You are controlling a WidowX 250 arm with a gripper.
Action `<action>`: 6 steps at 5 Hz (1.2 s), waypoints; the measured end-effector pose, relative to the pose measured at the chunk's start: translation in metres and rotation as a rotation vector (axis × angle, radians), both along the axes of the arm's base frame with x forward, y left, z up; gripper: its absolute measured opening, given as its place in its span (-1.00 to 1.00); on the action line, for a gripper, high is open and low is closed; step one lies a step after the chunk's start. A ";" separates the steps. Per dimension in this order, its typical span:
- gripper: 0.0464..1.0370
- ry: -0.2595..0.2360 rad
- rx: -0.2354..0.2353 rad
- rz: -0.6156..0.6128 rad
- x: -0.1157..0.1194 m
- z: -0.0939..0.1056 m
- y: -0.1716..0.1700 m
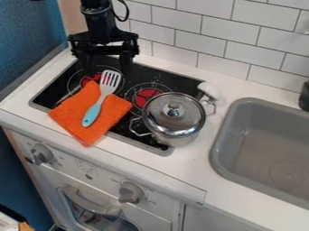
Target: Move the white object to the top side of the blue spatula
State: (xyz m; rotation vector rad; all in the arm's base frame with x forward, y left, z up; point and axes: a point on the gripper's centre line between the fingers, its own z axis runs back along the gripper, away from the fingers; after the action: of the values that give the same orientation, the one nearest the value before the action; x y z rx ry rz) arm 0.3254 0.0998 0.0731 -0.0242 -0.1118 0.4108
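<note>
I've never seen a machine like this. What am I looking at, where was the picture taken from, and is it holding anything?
The black machine at the upper left is a robot arm. Its "hand" is a two-fingered gripper, spread open over the back of a stove, apparently holding nothing. There is one picture, from a fixed camera looking down at a slant.

On the stove, an orange cloth lies partly over the front edge, with a spatula on it: blue handle towards us, white slotted head towards the back. To its right is a shiny lidded pot. A small white object lies just behind the pot; I can't tell what it is. Farther right is a grey sink.
</note>
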 end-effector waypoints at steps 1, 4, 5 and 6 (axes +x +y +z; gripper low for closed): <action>0.93 0.030 -0.016 0.004 -0.002 -0.011 -0.001; 0.93 -0.191 -0.279 0.083 0.031 -0.004 -0.039; 0.93 -0.222 -0.286 0.075 0.048 -0.001 -0.068; 0.93 -0.209 -0.294 0.073 0.064 -0.013 -0.095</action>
State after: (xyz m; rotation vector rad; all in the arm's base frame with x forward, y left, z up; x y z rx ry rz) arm 0.3896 0.0052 0.0601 -0.3539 -0.2584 0.4941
